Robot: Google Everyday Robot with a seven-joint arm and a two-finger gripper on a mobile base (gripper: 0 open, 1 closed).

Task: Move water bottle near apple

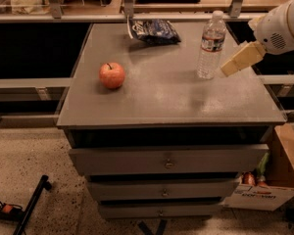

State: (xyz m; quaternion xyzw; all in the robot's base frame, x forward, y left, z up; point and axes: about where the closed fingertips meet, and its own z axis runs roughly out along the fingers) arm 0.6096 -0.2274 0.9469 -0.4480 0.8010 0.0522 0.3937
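The water bottle (210,45) stands upright on the right part of the grey cabinet top (161,89); it is clear and ribbed, with a white cap and a dark label band. The red-orange apple (111,75) with a short stem sits on the left part, well apart from the bottle. My gripper (233,64) comes in from the right on a white arm. Its tan tip is just right of the bottle's lower half and very close to it. It holds nothing.
A dark blue crinkled snack bag (153,32) lies at the back of the top, between apple and bottle. Drawers run below the top. A cardboard box (279,180) stands on the floor at the right. Shelving posts stand behind the cabinet.
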